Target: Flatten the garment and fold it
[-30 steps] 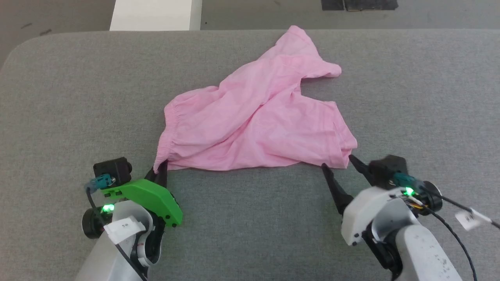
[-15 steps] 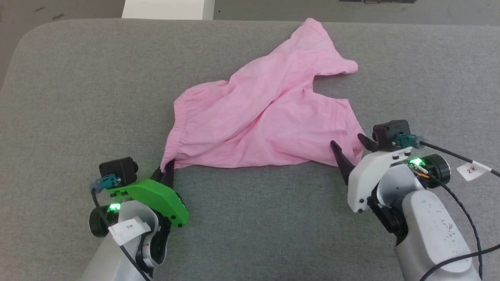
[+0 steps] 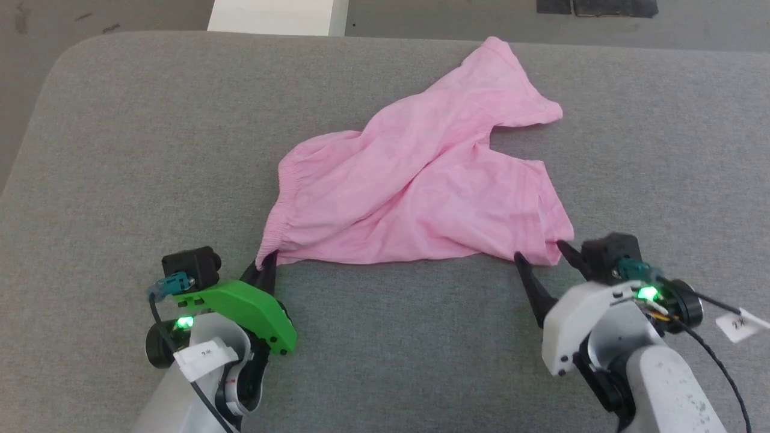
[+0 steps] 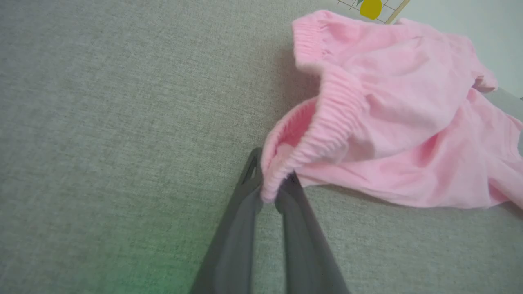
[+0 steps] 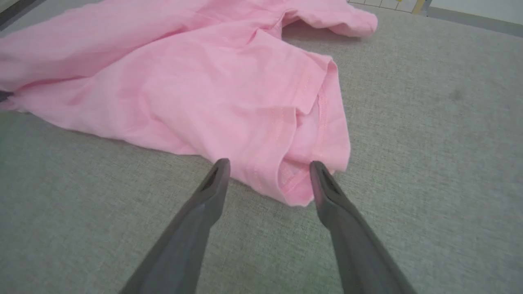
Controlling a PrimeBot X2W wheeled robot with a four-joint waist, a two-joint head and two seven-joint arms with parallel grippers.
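Pink garment (image 3: pixel 421 192) crumpled on grey cloth table (image 3: pixel 132 156). Left gripper (image 3: pixel 267 264) pinches waistband (image 3: pixel 287 192) end. Right gripper (image 3: pixel 540 251) spread wide, fingertips either side of garment's near corner.

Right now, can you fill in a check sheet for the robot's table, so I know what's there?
Surface: grey fabric-covered table, rounded far corner.
Job's things: pink garment lies rumpled on the table, not yet flat or folded.
Clutter: nothing seen.
Grippers: left tool is shut on the end of the gathered waistband; right tool is open, its fingers straddling a hemmed corner of the garment.
Cables: tagged black cable leaves the right wrist; short black cable loops at the left wrist.
Surroundings: white block and dark mat beyond the table's far edge.
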